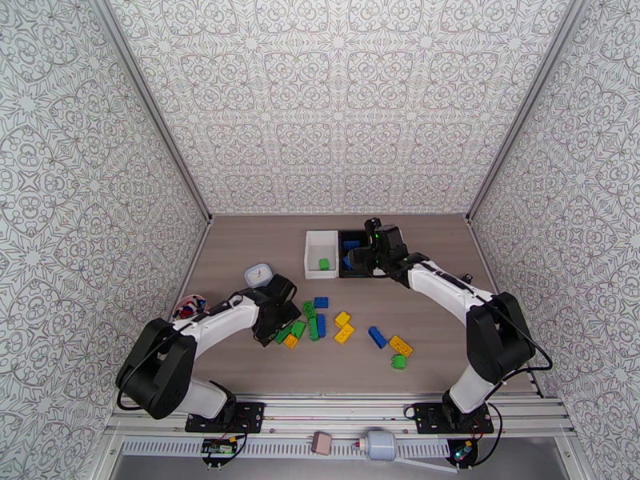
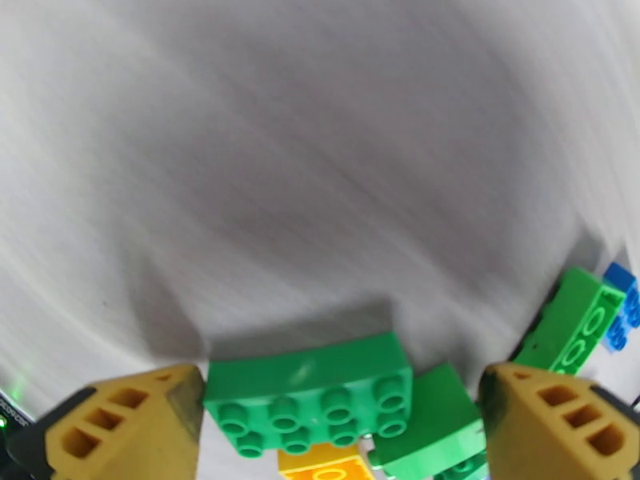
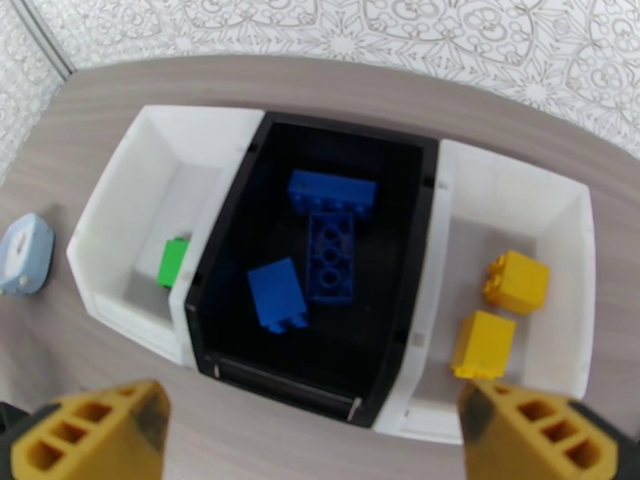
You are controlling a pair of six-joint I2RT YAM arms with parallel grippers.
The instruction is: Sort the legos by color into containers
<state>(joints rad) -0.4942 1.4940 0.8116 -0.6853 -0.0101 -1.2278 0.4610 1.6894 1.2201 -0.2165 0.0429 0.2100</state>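
Loose legos [image 1: 345, 334] in green, blue and yellow lie scattered on the table's near middle. My left gripper [image 1: 276, 331] is low over the left end of this pile. In the left wrist view a green brick [image 2: 308, 394] lies between its yellow fingers [image 2: 120, 426], with a gap on the right side, so the left gripper [image 2: 336, 414] is open. My right gripper [image 3: 312, 442] hangs open above the containers. The left white bin [image 3: 112, 234] holds one green brick [image 3: 172, 262], the black bin [image 3: 240, 234] three blue bricks [image 3: 330, 254], the right white bin [image 3: 576, 258] two yellow bricks [image 3: 516, 282].
A small round white-blue object [image 1: 258, 274] sits left of the bins, and a pink cup [image 1: 190, 306] stands by the left arm. More bricks, green [image 2: 572, 322], blue [image 2: 624, 306] and yellow [image 2: 324, 462], crowd around the left gripper. Patterned walls close in the table.
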